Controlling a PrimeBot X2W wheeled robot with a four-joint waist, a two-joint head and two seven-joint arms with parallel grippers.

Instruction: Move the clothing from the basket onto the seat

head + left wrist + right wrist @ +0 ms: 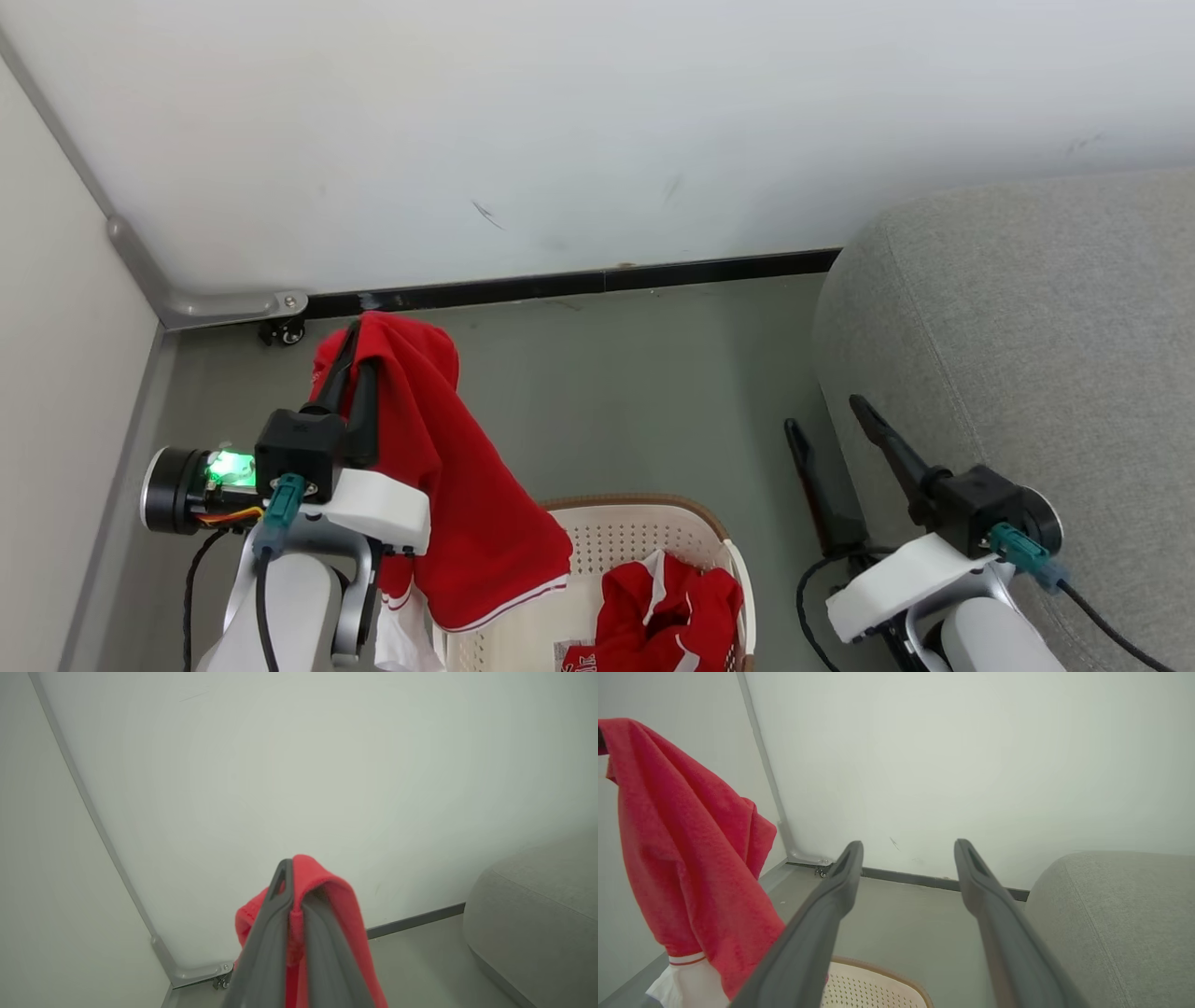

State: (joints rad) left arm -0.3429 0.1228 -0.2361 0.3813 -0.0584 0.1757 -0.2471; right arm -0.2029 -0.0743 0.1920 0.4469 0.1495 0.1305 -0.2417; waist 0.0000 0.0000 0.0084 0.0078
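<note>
Two end effectors, in opposite states. Left end effector (359, 347) pressed together, pinching the top fold of a red garment (457, 485) and raised well clear of the floor (635, 392), near the corner of the room. Seen from the left wrist (296, 882) with red cloth (336, 905) caught between the tips and folded over them. Draped from that pinch down behind the white wrist housing, white-striped hem hanging over the near left rim of the basket (635, 504), a white panel showing below the hem. Right end effector (823, 413) spread wide and holding nothing, pointing up towards the wall (560, 121), just beside the rounded flank of the seat (1027, 327); whether touching the upholstery, cannot tell. From the right wrist (909, 843), tips well apart, framing the black baseboard (906, 877), with the hanging garment (691, 858) at left, the basket rim (878, 975) below and the grey seat (1111, 905) at right. Second red garment (667, 607) crumpled inside the basket, white trim and some white lettering visible. Basket on the floor between the two arms, apart from the seat.
</note>
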